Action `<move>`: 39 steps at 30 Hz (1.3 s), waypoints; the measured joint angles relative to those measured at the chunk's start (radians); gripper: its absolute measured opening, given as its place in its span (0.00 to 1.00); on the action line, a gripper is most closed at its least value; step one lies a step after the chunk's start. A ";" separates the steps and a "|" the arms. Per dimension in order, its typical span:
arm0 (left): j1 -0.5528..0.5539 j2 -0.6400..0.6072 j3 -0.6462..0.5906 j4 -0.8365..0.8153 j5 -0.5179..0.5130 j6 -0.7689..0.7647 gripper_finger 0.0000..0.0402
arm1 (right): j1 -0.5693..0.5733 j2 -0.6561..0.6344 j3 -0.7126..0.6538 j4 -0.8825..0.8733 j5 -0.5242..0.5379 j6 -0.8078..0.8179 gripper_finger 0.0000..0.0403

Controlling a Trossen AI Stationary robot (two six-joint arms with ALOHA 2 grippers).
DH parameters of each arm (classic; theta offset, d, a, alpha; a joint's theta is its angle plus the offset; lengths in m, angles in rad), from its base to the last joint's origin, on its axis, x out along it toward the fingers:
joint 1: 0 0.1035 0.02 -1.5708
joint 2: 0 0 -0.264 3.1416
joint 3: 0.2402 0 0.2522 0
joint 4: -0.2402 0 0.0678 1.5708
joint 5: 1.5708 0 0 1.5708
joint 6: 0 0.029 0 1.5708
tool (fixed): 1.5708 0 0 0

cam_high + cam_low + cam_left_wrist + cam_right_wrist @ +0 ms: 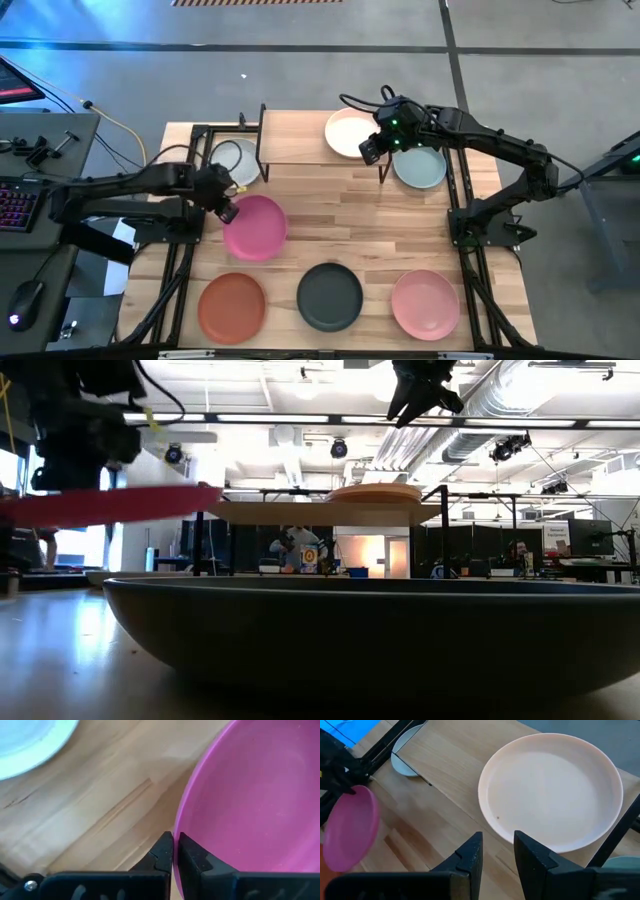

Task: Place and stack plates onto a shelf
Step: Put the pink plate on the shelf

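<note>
Left wrist view shows my left gripper [174,851] pinching the magenta plate [250,795] by its rim only, so it could tip out. My right gripper [497,851] hangs spread above the peach plate [550,790].

The butcher-block table [340,215] carries the shelf [295,150] at its far edge. A peach plate [349,134] lies on the shelf's right end. Grey-green plates [237,160] [421,167] flank the shelf; well nearer lie terracotta [232,306], charcoal [330,296] and pink [426,304] plates.
</note>
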 joint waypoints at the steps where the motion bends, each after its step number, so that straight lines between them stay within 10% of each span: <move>1: 0.000 -0.014 0.011 0.000 0.000 -0.005 0.01 | 0.000 0.000 0.000 0.000 0.000 0.000 0.22; 17: 0.032 0.013 0.352 0.055 -0.170 0.011 0.00 | -0.003 0.000 0.000 0.000 0.052 0.000 0.22; 39: 0.449 0.570 0.791 0.083 -0.054 0.286 0.00 | -0.003 0.000 0.000 0.000 0.055 -0.028 0.22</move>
